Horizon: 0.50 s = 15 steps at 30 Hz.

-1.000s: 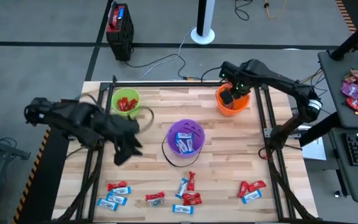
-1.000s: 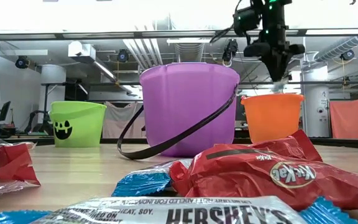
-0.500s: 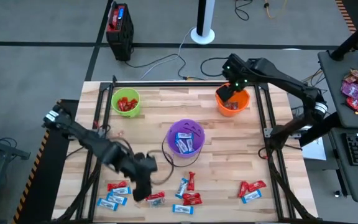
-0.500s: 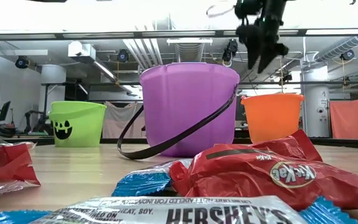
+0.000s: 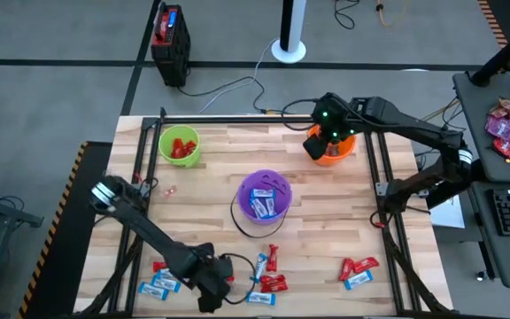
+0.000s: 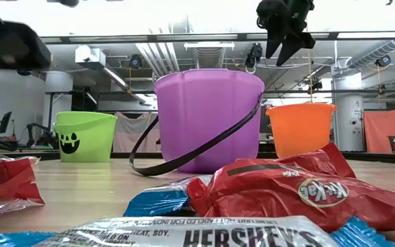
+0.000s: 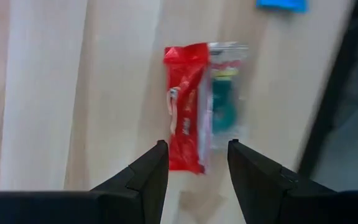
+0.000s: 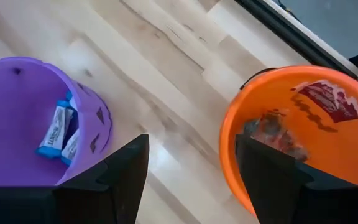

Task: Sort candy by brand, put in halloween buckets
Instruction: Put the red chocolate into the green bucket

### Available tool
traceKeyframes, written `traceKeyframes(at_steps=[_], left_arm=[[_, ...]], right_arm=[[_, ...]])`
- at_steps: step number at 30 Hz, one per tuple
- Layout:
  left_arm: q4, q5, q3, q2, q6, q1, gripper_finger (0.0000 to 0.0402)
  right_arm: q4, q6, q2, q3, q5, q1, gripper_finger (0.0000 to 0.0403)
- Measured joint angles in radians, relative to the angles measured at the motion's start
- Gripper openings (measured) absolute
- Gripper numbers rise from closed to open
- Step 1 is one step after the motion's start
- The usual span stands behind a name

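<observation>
Table (image 5: 211,177): wooden top, carries everything.

Halloween buckets: purple bucket (image 5: 265,197) centre, blue-white pieces inside; green bucket (image 5: 178,144) far left, red pieces inside; orange bucket (image 5: 333,149) far right, dark pieces inside.

Right gripper (image 5: 320,144): hangs above the orange bucket's rim, fingers part open, nothing between them.

Left gripper (image 5: 212,292): low over the near edge of the table, fingers parted, empty; wrist view shows them straddling a red candy (image 7: 186,106) with a clear-and-teal piece (image 7: 225,93) touching its side.

Remaining candy (image 5: 268,271): loose red and blue-white pieces strewn along the near edge.

Handling judgement: pieces look light, flat and crinkly, wrappers likely slick. Pinch the red one across its short width at mid-length; the touching neighbour may drag along.
</observation>
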Motion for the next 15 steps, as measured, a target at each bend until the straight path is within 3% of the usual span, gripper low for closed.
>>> traceKeyframes(at_steps=[8, 15], left_arm=[[0.061, -0.031, -0.021, 0.075, 0.031, 0.004, 0.0131], [0.142, -0.029, -0.092, 0.068, 0.027, 0.013, 0.0064]], right_arm=[[-0.004, 0.011, 0.034, -0.002, 0.001, 0.028, 0.0232], [-0.004, 0.017, 0.038, -0.002, 0.001, 0.032, 0.0233]])
